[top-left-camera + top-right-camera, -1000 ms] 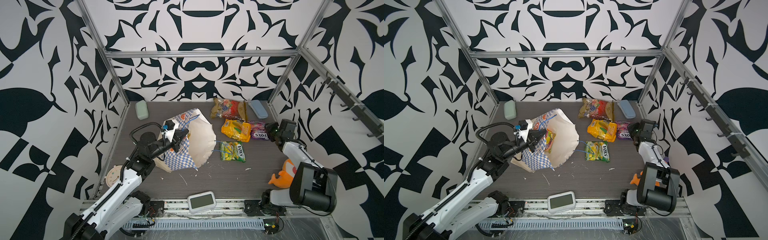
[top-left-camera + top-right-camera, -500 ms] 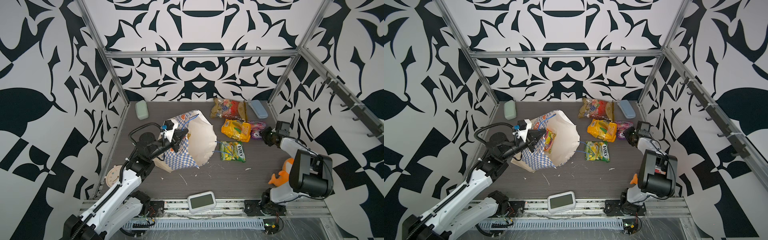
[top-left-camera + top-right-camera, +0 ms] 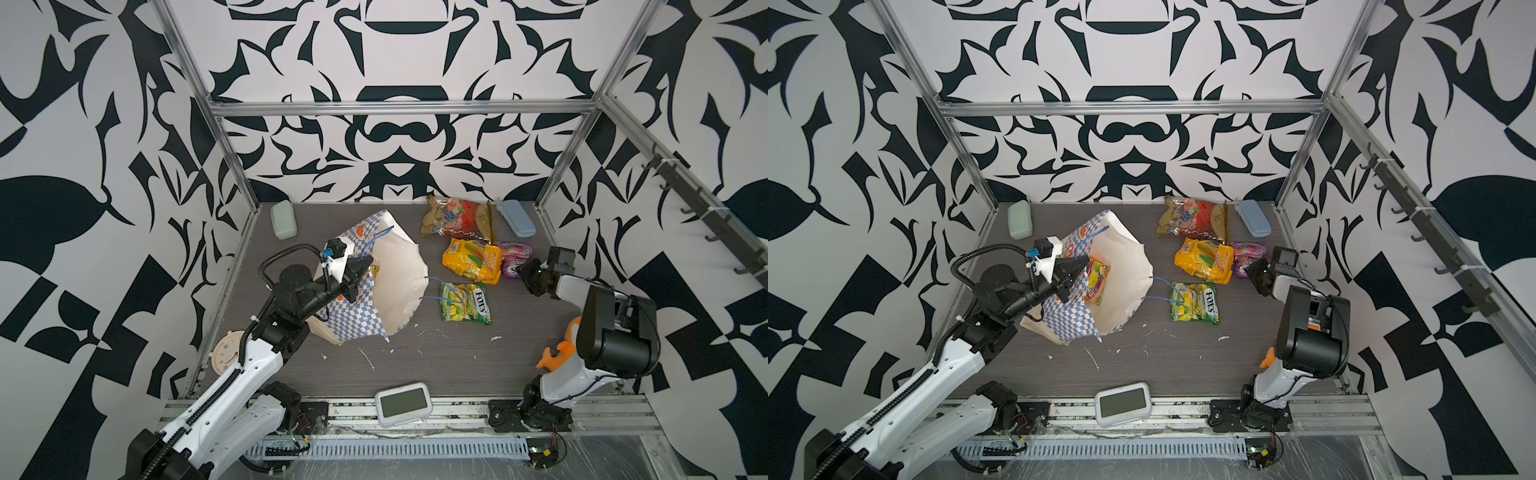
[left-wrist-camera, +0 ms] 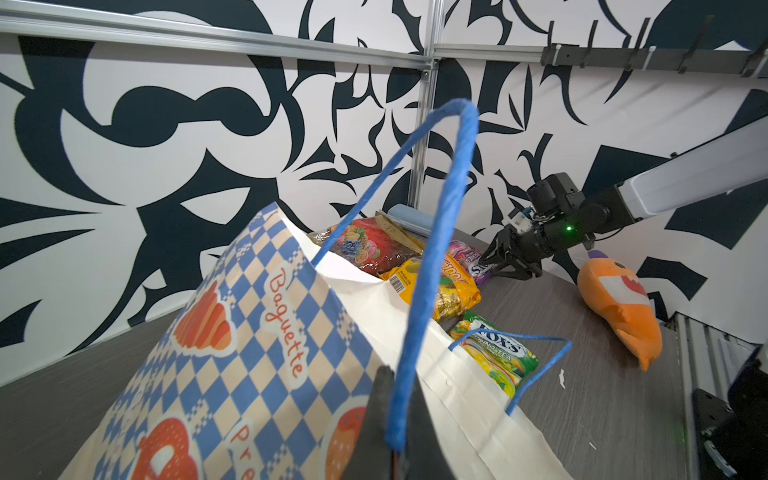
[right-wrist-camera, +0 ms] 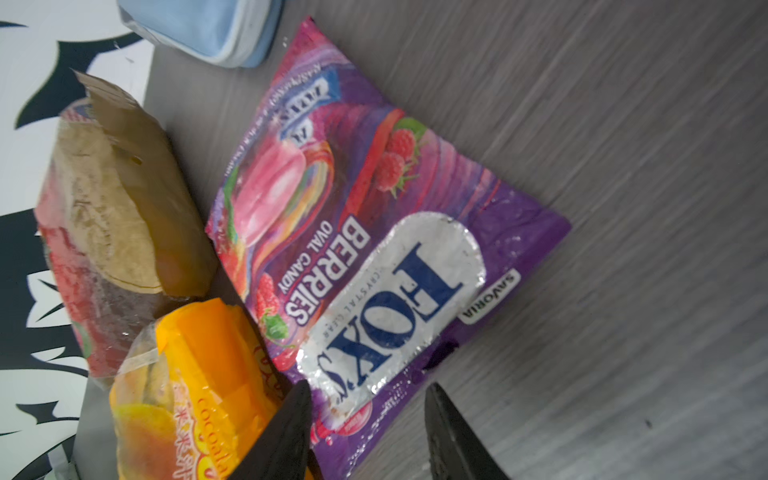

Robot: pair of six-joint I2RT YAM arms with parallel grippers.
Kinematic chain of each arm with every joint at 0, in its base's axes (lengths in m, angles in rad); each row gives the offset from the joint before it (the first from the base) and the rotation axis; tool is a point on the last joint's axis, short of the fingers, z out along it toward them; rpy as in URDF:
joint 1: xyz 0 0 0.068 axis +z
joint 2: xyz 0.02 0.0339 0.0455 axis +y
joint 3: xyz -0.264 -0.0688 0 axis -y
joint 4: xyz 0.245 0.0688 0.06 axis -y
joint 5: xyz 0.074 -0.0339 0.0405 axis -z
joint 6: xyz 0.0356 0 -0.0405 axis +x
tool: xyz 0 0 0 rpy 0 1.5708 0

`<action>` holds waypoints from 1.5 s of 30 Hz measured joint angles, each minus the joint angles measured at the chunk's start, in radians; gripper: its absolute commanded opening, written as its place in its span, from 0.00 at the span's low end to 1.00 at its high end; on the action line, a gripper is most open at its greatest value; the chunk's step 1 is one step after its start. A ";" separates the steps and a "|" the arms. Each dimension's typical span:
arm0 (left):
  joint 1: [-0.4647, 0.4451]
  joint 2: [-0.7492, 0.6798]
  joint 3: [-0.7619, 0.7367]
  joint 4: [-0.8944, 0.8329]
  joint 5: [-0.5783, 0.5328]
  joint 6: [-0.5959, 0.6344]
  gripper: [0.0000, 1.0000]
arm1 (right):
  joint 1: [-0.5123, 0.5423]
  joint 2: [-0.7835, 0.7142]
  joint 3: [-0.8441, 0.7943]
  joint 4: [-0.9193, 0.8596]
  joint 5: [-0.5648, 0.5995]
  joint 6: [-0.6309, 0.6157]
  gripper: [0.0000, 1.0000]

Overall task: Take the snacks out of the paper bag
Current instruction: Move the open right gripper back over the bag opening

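The left gripper point(image 3: 1081, 264) has its jaws clamped on a blue cord handle point(image 4: 440, 232), holding the paper bag point(image 3: 357, 316) tilted with its mouth open. Beyond that mouth the purple packet point(image 5: 374, 232) lies flat on the bench point(image 3: 436, 361), with the right gripper point(image 5: 369, 390) at its edge, jaws apart. An orange-pink packet point(image 3: 1098, 282) sits inside the bag, so reaching in for it likely comes next.
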 measured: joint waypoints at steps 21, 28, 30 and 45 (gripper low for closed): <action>0.000 0.027 0.037 -0.042 0.058 0.016 0.00 | 0.551 -0.772 -0.006 -0.058 0.021 -0.411 0.25; 0.000 0.031 0.037 -0.042 0.089 0.016 0.00 | 0.788 -0.592 0.109 -0.153 -0.139 -0.611 0.10; 0.000 0.031 0.037 -0.042 0.096 0.016 0.00 | 0.859 -0.554 0.116 -0.191 -0.170 -0.664 0.06; 0.000 0.037 0.041 -0.056 0.098 0.045 0.00 | 1.281 -0.221 0.193 -0.229 -0.177 -0.804 0.07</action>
